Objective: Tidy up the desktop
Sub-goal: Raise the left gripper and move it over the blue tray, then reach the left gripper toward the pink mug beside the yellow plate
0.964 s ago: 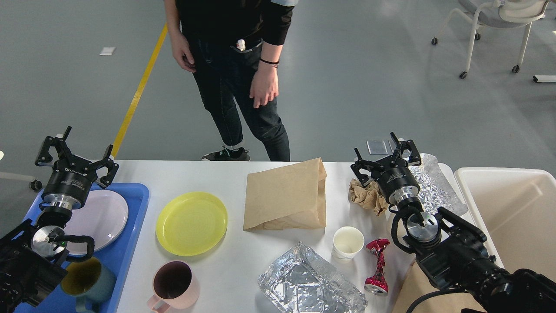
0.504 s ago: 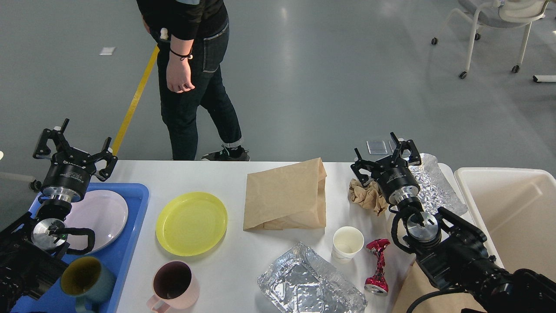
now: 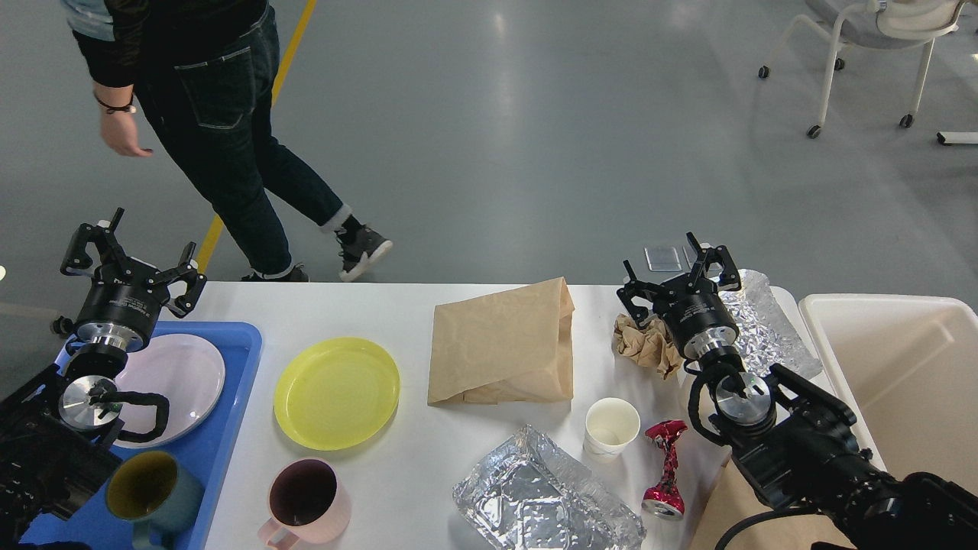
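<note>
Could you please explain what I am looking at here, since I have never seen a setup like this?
This is one picture from the robot's own head, looking down at a large white tabletop. The two black arms are its own: the left gripper and the right gripper both have open jaws and hold nothing. On the table lie a round yellow plate, a flat brown paper bag, a pink mug, a white paper cup, a crushed red can, crumpled foil and a crumpled brown paper wad. A blue tray on the left holds a pale plate and a teal mug. A cream plastic bin stands to the right.
</note>
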Action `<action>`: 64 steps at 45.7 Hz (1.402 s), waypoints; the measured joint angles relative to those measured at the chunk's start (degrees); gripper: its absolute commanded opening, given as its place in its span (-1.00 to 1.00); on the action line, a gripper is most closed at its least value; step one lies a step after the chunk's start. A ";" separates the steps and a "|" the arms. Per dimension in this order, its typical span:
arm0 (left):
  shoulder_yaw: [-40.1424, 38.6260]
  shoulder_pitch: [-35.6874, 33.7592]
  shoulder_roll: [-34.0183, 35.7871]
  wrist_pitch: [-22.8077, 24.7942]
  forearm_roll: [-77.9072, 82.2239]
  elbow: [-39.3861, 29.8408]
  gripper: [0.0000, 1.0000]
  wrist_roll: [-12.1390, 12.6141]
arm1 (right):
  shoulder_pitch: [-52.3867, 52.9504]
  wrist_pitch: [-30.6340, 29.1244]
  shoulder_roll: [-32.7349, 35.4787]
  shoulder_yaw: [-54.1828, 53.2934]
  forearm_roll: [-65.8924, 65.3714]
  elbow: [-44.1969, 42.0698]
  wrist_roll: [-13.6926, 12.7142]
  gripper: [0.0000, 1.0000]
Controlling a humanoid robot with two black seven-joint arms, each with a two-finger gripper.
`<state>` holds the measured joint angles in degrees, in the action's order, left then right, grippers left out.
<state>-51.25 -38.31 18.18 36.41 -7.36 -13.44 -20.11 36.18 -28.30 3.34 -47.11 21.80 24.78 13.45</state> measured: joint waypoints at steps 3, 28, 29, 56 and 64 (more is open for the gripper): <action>0.00 0.00 0.01 0.17 0.13 0.00 0.94 0.00 | 0.00 0.00 0.00 0.00 0.00 0.00 0.00 1.00; 5.06 -5.85 3.28 -0.64 0.40 -1.50 0.93 0.22 | -0.06 -0.08 0.00 0.00 0.00 0.00 0.00 1.00; 5.99 -6.29 3.73 -0.71 0.34 -1.63 0.93 0.16 | -0.06 -0.08 0.00 0.00 0.00 0.00 0.00 1.00; 56.37 -21.03 15.38 0.40 1.06 -2.46 0.94 3.85 | -0.06 -0.08 0.00 0.00 0.00 0.00 0.00 1.00; 83.25 -29.96 17.81 3.69 1.28 -2.56 0.94 11.18 | -0.06 -0.08 0.00 0.00 0.00 0.00 0.00 1.00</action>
<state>32.00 -68.27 35.99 40.10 -6.08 -16.00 -8.93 36.12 -28.38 3.34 -47.11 21.80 24.78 13.45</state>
